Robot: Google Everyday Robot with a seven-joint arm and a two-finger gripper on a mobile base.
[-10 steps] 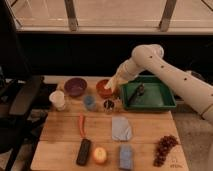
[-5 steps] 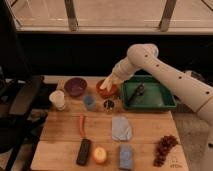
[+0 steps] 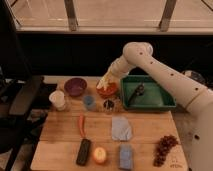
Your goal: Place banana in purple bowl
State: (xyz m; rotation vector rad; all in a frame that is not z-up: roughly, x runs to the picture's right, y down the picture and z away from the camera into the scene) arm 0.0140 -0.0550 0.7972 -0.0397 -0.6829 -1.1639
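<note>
In the camera view, the robot's arm (image 3: 165, 70) reaches in from the right and bends down toward the far middle of the wooden counter (image 3: 150, 135). Its hand (image 3: 104, 83) hangs just above the left rim of the orange-red bowl (image 3: 108, 91). A pale yellow-cream shape sits at the hand's tip, and this is most likely the banana (image 3: 105, 80), pinched there and lifted clear of the bowl; the fingers blend with the fruit, so the exact grip is hard to read. The purple bowl (image 3: 75, 86) stands to the left of the orange-red one, a little apart from it, at the far edge.

Nearer than the bowls stand a white cup (image 3: 58, 99), a small blue cup (image 3: 89, 102) and a dark can (image 3: 108, 105). A green tray (image 3: 149, 92) lies to the right with a dark object in it. Toward the near edge lie a red chili pepper (image 3: 82, 125), a grey cloth (image 3: 121, 128), a black remote-like device (image 3: 83, 151), a round yellow-orange fruit (image 3: 99, 155), a blue sponge (image 3: 125, 156) and a bunch of grapes (image 3: 165, 147).

The step in hand appears to be carrying the banana leftward to the purple bowl. To do it well, the hand should stay high enough to clear both bowl rims, travel a short way left, centre over the purple bowl, lower until the fruit is inside, and only then let go, so the long fruit does not catch the rim and tip out.
</note>
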